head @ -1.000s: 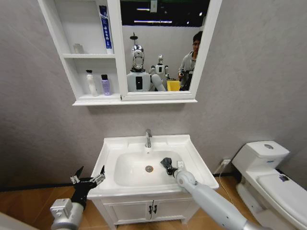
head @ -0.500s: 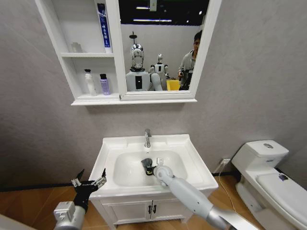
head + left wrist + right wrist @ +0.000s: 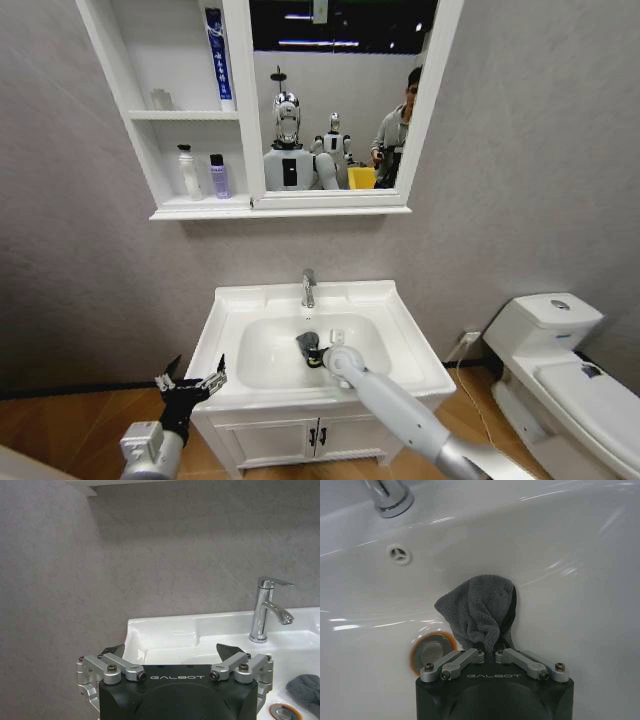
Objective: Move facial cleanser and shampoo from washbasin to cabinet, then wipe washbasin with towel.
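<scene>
A: Right hand (image 3: pixel 490 655), fingers clamped together on the towel (image 3: pixel 480 612), reaches into the bowl of the washbasin (image 3: pixel 400 315). What do we note around it?

B: We see the round drain (image 3: pixel 431 650) just beside the towel, the chrome tap (image 3: pixel 309 288) at the back rim, and a small overflow hole (image 3: pixel 399 554) in the bowl wall below the tap. Nothing stands between the towel and the bowl surface.

A: And the towel itself?

B: Dark grey, bunched into a soft peak, pressed on the white ceramic near the drain.

A: Left hand (image 3: pixel 190 381)?

B: Its fingers spread apart, holding nothing, low beside the washbasin's left front corner. Above, in the cabinet (image 3: pixel 240 205), we mark a white bottle (image 3: pixel 187 172) and a purple bottle (image 3: pixel 218 176) on the lower shelf and a blue tube (image 3: pixel 217 55) higher up.
</scene>
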Robot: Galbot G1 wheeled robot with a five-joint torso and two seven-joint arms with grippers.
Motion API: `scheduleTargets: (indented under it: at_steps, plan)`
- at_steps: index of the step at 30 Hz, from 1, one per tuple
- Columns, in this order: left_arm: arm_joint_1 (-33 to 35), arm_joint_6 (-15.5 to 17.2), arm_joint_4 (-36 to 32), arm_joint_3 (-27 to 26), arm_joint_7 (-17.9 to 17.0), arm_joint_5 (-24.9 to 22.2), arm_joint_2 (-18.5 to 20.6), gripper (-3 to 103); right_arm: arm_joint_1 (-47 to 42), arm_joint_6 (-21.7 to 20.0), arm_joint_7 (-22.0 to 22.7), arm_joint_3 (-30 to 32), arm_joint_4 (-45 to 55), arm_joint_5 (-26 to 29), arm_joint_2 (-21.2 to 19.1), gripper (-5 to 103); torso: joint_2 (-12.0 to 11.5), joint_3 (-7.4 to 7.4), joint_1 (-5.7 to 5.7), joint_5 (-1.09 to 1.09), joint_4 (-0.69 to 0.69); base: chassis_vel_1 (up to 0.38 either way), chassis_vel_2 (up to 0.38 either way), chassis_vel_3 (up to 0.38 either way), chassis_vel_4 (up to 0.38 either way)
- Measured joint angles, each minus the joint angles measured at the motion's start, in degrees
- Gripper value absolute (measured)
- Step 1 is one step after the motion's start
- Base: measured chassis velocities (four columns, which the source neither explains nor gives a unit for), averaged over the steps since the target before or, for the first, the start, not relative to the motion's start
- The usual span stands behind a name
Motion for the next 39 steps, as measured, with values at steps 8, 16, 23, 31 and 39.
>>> scheduleTargets:
  at_steps: [8,16,23,31,39]
  plan:
    - [0.3,-0.1,-0.1,0.7,0.2,0.6,-0.2,100,1.1,0.1,-2.6,-1.9,-2.9,0.0,4.7,5,0.0,0.0,-0.01,0.03,0.06,0.0,0.0,0.0,0.0]
    - [1.0,-0.2,-0.8,0.4,0.7,1.6,-1.1,100,4.6,0.0,-4.3,-7.3,-5.5,0.2,14.2,5,0.0,0.0,0.0,0.0,0.06,0.0,0.0,0.0,0.0]
    - [0.7,-0.2,-0.7,1.0,0.7,1.7,-1.1,100,2.4,0.0,-1.9,-4.4,-2.5,0.6,11.4,5,0.0,0.0,0.0,0.01,0.04,0.0,0.0,0.0,0.0]
    - [-0.4,-0.2,0.2,2.3,0.7,1.7,-1.0,100,-2.8,-0.5,-2.1,1.6,2.0,0.3,-1.2,5,0.0,-0.01,-0.01,0.0,-0.02,0.0,0.0,0.0,0.0]
    - [0.7,-0.3,-1.0,0.8,0.8,1.8,-1.2,100,2.8,-0.2,-3.2,-4.5,-3.8,0.8,12.2,5,0.0,0.0,0.0,0.0,0.12,0.0,0.0,0.0,0.0]
